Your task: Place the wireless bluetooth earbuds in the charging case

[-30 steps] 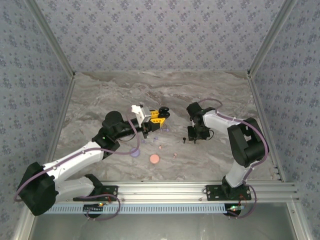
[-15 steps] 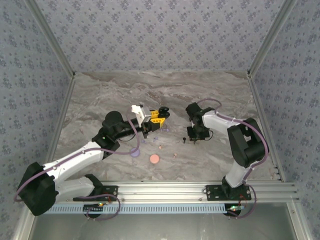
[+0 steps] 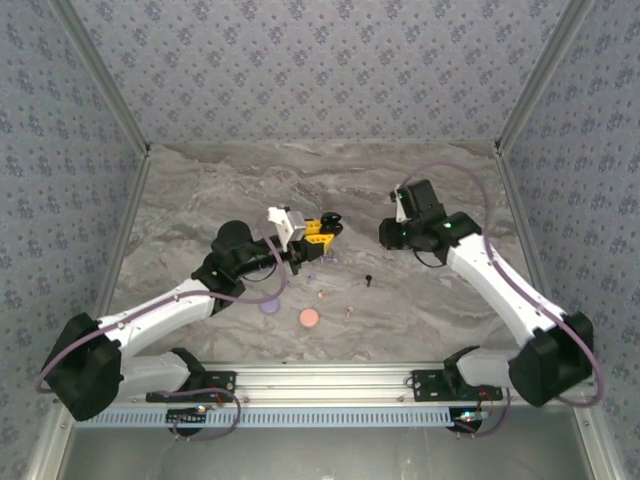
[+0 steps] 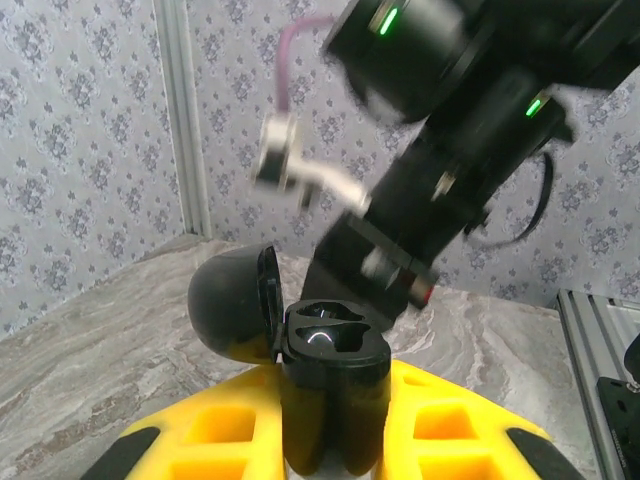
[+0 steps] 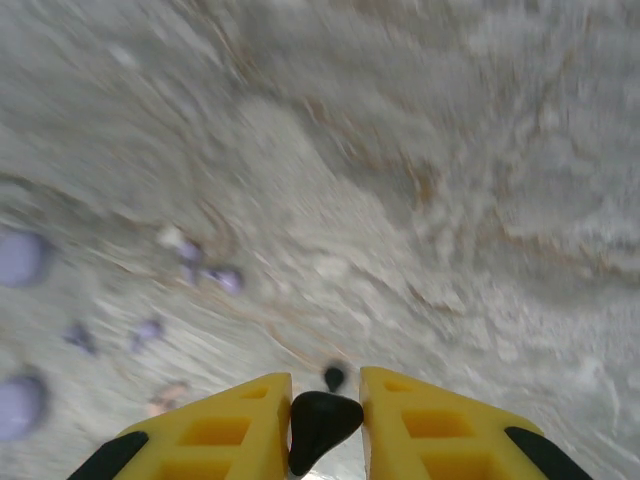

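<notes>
My left gripper (image 4: 330,405) is shut on the black charging case (image 4: 332,345), held upright with its round lid (image 4: 228,302) swung open to the left and both sockets showing. From above, the left gripper (image 3: 318,232) holds the charging case (image 3: 326,226) above mid-table. My right gripper (image 5: 323,415) is shut on one black earbud (image 5: 320,422), lifted off the table. From above, the right gripper (image 3: 392,233) hangs just right of the case. Another black earbud (image 3: 369,281) lies on the marble below it, also seen just beyond the tips of the yellow fingers (image 5: 215,430).
A pink disc (image 3: 310,318) and a lavender disc (image 3: 268,305) lie near the front of the marble table (image 3: 200,210). Small lavender and pinkish earbuds (image 3: 322,295) are scattered around them; the right wrist view shows lavender bits (image 5: 225,278), blurred. Patterned walls stand on three sides.
The right gripper closed on a black earbud at the table and lifted it up and back toward the case. The left gripper with the case barely moved.
</notes>
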Motion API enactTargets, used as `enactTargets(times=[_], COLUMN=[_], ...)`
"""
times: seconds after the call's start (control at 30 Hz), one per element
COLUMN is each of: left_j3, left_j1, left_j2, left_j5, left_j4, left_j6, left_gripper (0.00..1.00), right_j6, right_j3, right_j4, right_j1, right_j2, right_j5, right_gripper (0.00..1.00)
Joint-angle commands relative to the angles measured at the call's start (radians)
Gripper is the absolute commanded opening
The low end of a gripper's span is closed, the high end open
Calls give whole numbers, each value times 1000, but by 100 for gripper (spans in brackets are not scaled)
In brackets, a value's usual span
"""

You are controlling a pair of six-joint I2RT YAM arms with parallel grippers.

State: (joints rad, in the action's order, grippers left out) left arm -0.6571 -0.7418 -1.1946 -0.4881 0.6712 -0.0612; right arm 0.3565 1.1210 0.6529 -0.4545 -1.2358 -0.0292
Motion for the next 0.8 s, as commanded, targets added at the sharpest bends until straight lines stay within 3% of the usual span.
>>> enactTargets(times=[0.0,0.27,0.77], left_j3=[-18,-29,-35], left_j1=[0,-1,-5], left_j2=[-27,-71,-82], left_j5=[3,-3,-17], left_j4=[86,116,108], left_j6=[-31,-45,-37], left_gripper=[0,0,0], right_j6=[54,134,148], right_j3=[57,115,166], right_j4=[-46,-159,-172], right_j1=[-4,-37,-172], right_j2=[81,169,88], right_j5=[-71,-155,-131], right_gripper=[26,26,25])
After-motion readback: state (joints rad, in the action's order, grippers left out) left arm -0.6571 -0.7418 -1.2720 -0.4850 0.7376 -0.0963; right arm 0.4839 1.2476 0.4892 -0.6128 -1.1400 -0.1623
